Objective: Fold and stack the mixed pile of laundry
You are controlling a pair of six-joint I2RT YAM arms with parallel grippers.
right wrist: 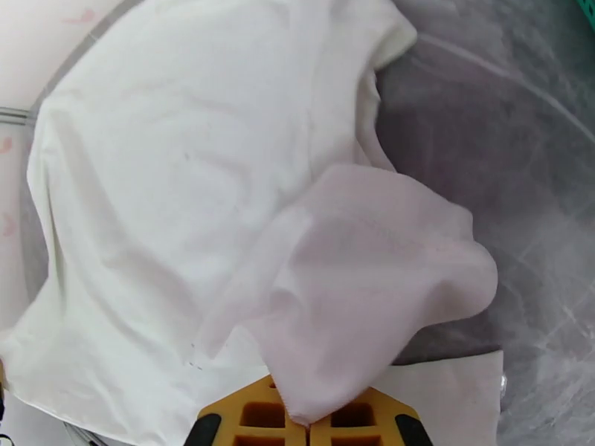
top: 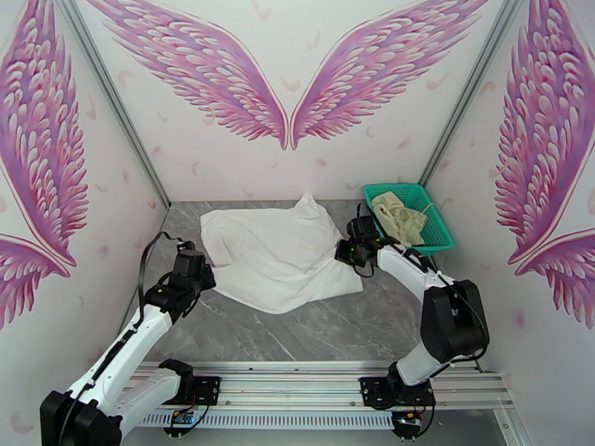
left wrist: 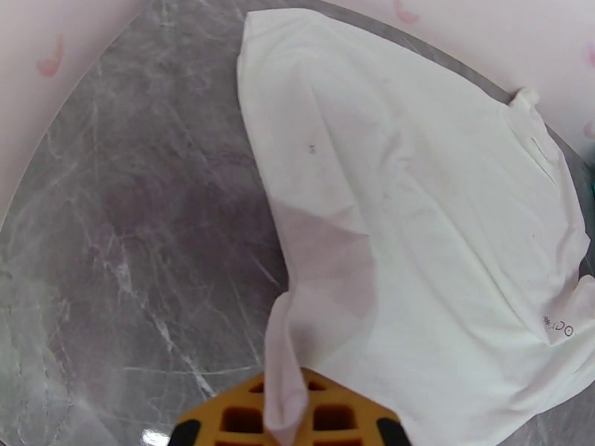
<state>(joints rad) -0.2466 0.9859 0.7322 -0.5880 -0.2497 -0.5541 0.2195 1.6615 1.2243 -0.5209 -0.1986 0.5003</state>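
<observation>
The white shirt point(top: 279, 250) was seen spread on the grey table point(top: 297, 336), stretched between the two hands. Its collar point(top: 309, 206) lay by the right gripper and its hem point(top: 297, 302) lay by the left one, so its long axis ran roughly along the line joining the hands.

The left gripper point(left wrist: 288, 414) was pressed together on a raised fold of the shirt's edge, with the body of the cloth ahead of it and to its right. The right gripper point(right wrist: 309, 419) was likewise pinched on a bunched fold, apparently a sleeve, with the body ahead of it and to its left. Neither hand was judged nearer, since each held its own side.

The coming move was judged to turn on this: the cloth lay inboard of both hands, so either edge could be carried inward over the body.

A teal mesh basket point(top: 439, 245), with the cream-beige garment point(top: 399, 215) lying in it, stood just beside the right gripper on its outer, far side. It was judged the one thing likely to be struck if that hand were drawn outward.
</observation>
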